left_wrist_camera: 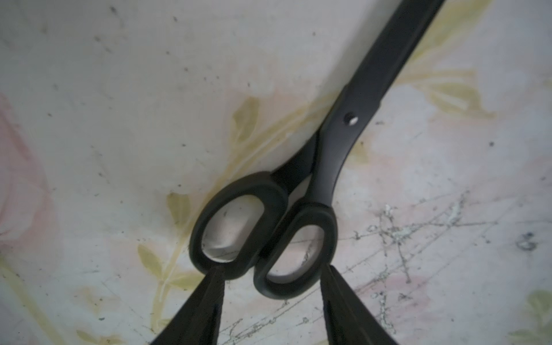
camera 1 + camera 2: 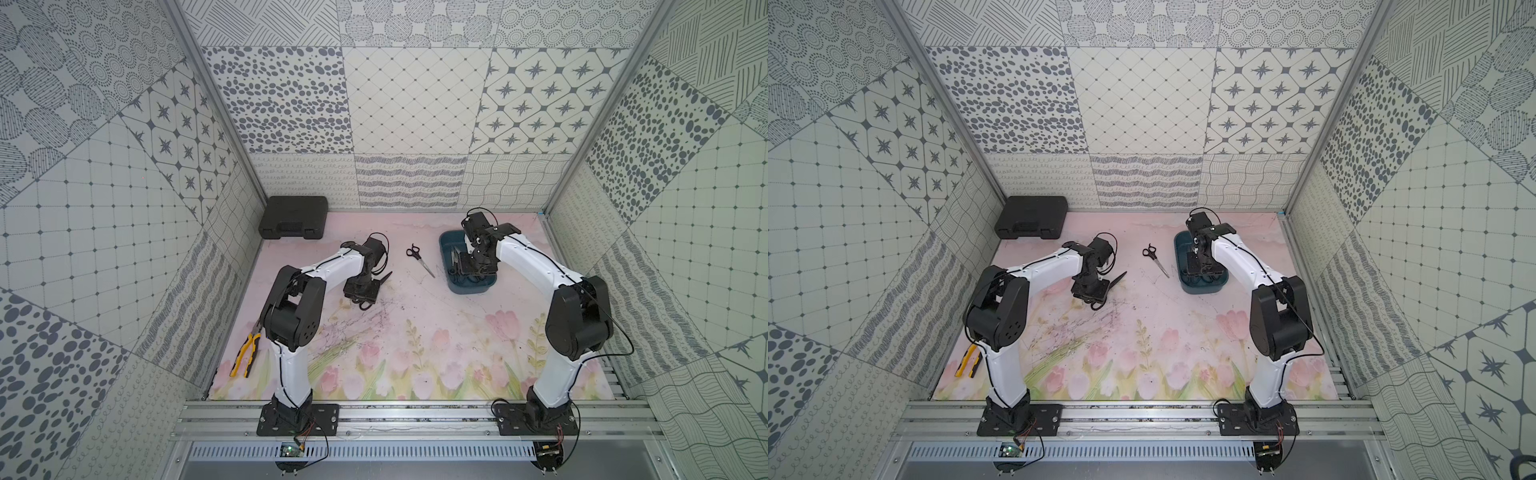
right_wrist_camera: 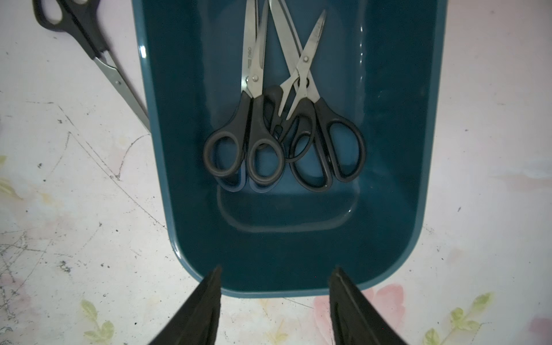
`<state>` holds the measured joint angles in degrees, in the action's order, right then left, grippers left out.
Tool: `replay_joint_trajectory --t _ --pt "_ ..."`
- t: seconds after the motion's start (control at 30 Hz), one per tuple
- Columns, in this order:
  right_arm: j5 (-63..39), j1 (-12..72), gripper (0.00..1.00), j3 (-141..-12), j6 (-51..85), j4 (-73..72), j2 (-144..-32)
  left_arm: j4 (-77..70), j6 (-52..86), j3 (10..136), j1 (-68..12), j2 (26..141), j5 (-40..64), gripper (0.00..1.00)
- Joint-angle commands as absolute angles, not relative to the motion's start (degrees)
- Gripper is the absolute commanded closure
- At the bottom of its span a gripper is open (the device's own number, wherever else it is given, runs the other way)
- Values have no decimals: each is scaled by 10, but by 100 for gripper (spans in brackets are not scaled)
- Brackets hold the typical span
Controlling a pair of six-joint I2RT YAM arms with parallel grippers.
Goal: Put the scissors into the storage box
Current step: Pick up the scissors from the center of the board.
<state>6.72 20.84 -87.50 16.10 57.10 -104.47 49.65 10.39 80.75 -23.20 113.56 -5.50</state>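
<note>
The larger all-black scissors [image 1: 343, 134] lie tilted on the flowered mat left of centre. In both top views only their blade tip [image 2: 385, 277] [image 2: 1119, 277] and a bit of handle stick out from under my left gripper [image 2: 361, 291] [image 2: 1090, 289]. My left gripper [image 1: 273, 268] is open over their two handle loops. The teal storage box [image 2: 446, 245] [image 2: 1179, 245] [image 3: 403, 149] holds four pairs of scissors [image 3: 286, 134]. My right gripper [image 3: 277, 268] [image 2: 478, 270] [image 2: 1200, 270] hangs open and empty over its near end. A silver-bladed pair [image 2: 419, 259] [image 2: 1155, 259] [image 3: 89, 44] lies on the mat beside the box.
A black hard-shell case [image 2: 293, 216] [image 2: 1032, 216] sits at the back left corner. Yellow-handled pliers [image 2: 245, 353] [image 2: 967, 361] lie at the left edge beside my left arm's base. Patterned walls close in the mat on three sides.
</note>
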Motion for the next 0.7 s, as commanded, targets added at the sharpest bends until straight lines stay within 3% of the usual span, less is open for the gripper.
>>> replay_joint_trajectory --t 0.0,0.07,0.2,0.47,0.53,0.67 --pt "68 207 39 -865 169 556 -1025 489 61 814 -233 1164 -39 49" --pt "67 207 39 -863 170 556 -1025 485 59 814 -233 1172 -32 50" --pt "61 207 39 -854 170 551 -1024 474 56 801 -232 1178 -23 68" --pt "45 207 39 -855 170 544 -1025 478 70 796 -233 1171 -16 87" --pt "43 206 39 -855 170 542 -1025 478 76 798 -232 1174 -11 100" --pt "42 207 39 -854 169 543 -1022 485 95 803 -242 1158 -34 100"
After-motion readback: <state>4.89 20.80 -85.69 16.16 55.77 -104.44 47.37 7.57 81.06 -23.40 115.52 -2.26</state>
